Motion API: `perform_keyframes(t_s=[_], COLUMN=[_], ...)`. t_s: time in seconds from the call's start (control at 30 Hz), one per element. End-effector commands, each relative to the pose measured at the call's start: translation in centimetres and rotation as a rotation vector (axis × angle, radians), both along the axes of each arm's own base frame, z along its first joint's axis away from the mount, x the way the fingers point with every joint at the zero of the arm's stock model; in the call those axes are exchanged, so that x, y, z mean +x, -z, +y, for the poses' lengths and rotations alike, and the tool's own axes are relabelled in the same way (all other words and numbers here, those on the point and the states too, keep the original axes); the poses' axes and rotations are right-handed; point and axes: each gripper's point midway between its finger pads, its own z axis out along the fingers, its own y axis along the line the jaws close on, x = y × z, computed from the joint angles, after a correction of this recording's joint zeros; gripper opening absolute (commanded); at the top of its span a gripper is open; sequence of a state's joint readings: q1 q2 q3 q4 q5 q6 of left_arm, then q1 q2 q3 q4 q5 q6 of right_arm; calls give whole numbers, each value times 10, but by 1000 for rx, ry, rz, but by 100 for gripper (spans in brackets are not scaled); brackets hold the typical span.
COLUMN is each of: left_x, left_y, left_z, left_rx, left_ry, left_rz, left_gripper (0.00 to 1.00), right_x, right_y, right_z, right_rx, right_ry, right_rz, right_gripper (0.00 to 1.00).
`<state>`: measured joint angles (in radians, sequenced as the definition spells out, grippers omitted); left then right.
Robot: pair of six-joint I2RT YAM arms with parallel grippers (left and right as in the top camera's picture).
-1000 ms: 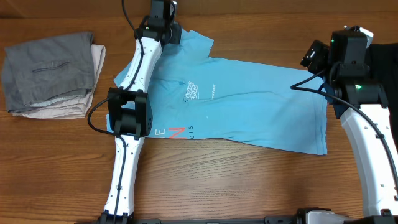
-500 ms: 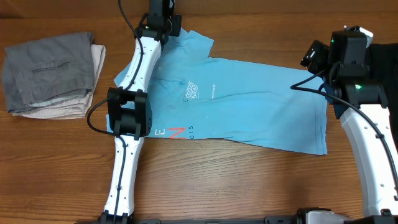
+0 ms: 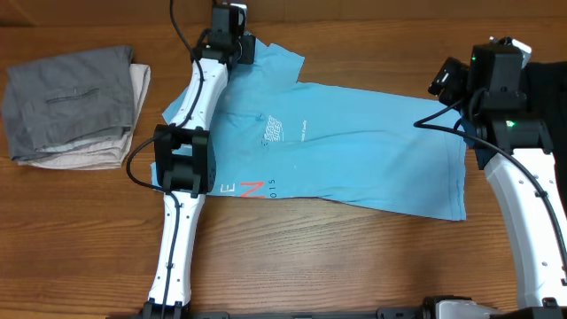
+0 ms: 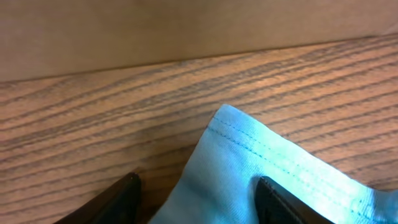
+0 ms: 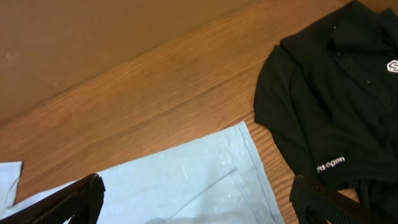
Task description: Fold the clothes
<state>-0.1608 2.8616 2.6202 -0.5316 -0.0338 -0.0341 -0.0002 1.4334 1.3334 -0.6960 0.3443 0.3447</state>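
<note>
The clothes are a light blue T-shirt [image 3: 354,146] lying spread across the middle of the table, with small white print and coral letters showing near its left side. My left gripper [image 3: 229,27] is at the shirt's far-left sleeve. In the left wrist view this gripper [image 4: 198,182] is open, and the stitched sleeve corner [image 4: 249,149] lies between its dark fingertips [image 4: 127,190]. My right gripper [image 3: 440,84] hovers over the shirt's far-right corner. It stands wide open [image 5: 198,183] above the pale hem corner [image 5: 230,168] and holds nothing.
A folded stack of grey and beige garments [image 3: 71,102] lies at the left end of the table. A black garment [image 5: 336,93] lies just right of the shirt's hem, partly under my right arm [image 3: 523,177]. A brown wall runs along the table's far edge.
My left gripper has shifted slightly over the sleeve at the far edge. The right arm and the shirt's body have not moved.
</note>
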Motion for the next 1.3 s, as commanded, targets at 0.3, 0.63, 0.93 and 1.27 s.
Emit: perform_keyframes(t_s=[0.3, 0.63, 0.93, 1.27], left_x=[-22, -8, 8, 10], left_y=[32, 16, -3, -5], left_z=[4, 4, -10, -12], left_rx=[9, -3, -57, -65], left_ry=[-1, -4, 39, 43], left_rz=[125, 53, -43, -59], left_gripper=[54, 50, 53, 52], right_x=[1, 1, 1, 1], right_y=[-3, -3, -3, -3], right_z=[-2, -2, -2, -2], right_rx=[2, 2, 2, 2], right_ry=[12, 12, 12, 12], right_rz=[-12, -12, -12, -12], right_gripper=[100, 100, 100, 100])
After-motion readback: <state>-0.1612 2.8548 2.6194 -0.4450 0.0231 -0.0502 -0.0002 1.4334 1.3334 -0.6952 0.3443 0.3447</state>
